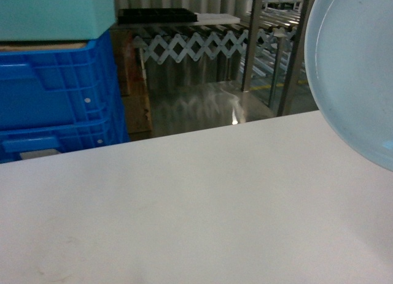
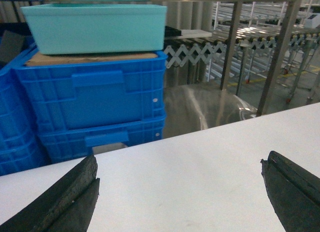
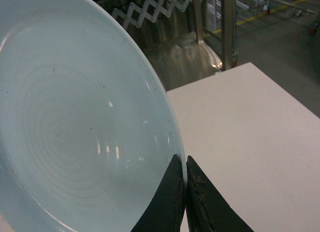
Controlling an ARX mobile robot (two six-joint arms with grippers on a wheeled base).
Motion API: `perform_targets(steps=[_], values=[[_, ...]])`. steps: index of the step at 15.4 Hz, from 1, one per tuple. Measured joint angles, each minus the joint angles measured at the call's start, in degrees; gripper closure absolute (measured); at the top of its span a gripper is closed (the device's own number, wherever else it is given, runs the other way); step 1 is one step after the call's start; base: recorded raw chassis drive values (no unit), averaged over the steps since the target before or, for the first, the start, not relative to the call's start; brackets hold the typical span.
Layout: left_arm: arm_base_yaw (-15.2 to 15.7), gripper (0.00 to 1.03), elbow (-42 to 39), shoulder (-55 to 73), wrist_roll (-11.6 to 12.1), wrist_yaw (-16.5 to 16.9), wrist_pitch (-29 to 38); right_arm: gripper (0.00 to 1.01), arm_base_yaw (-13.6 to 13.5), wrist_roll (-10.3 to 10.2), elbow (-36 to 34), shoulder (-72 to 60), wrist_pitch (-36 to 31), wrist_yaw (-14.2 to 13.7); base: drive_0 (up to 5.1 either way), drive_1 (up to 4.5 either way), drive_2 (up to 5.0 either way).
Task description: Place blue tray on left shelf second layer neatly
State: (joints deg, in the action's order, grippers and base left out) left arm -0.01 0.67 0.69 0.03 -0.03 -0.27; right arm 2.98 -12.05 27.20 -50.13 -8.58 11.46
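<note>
**Tray lifted on edge, shelf not yet reached**

The white surface (image 1: 196,204) fills the foreground of the head view, bare where it shows. Behind its left end stand stacked deep-blue crates (image 1: 55,100) with a teal box (image 1: 55,14) on top; a board lies between box and upper crate. Further back run steel posts (image 1: 253,38) and a roller conveyor (image 1: 184,32) with scissor bracing. Whether any of these posts belong to the left shelf cannot be told from here.

The blue tray (image 1: 356,69) hangs at the right of the head view, tilted well up off the surface, its hollow face turned toward the camera. The right claw (image 3: 185,192) is pressed together on the tray's rim, one finger on each side; a rim pinch is probably why the tray hangs steep rather than flat.

The left claw (image 2: 180,192) is spread wide over the surface, holding nothing, likely kept out of the way. Carrying and levelling remain.
</note>
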Motion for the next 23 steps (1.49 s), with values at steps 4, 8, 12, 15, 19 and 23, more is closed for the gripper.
perform_targets(steps=[4, 8, 12, 15, 19, 23], values=[[0.0, 0.05, 0.0, 0.0, 0.0, 0.0, 0.1, 0.99, 0.0, 0.0, 0.0, 0.0, 0.1, 0.0, 3.5, -3.89, -3.9], [0.0, 0.05, 0.0, 0.0, 0.0, 0.1, 0.0, 0.99, 0.0, 0.0, -0.1, 0.0, 0.1, 0.1, 3.6, -3.85, -3.9], [0.0, 0.05, 0.0, 0.0, 0.0, 0.2, 0.2, 0.99, 0.2, -0.1, -0.1, 0.0, 0.4, -0.7, 1.2, -2.55, -2.5], [0.0, 0.05, 0.0, 0.0, 0.0, 0.1, 0.0, 0.99, 0.0, -0.2, -0.1, 0.0, 0.1, -0.1, -1.3, -1.31, -1.3], [0.0, 0.05, 0.0, 0.0, 0.0, -0.2, 0.0, 0.99, 0.0, -0.2, -0.1, 0.0, -0.1, 0.2, 0.2, -1.71, -3.3], [0.0, 0.05, 0.0, 0.0, 0.0, -0.1, 0.0, 0.99, 0.0, -0.2, -0.1, 0.0, 0.1, 0.0, 2.4, -2.09, -5.7]])
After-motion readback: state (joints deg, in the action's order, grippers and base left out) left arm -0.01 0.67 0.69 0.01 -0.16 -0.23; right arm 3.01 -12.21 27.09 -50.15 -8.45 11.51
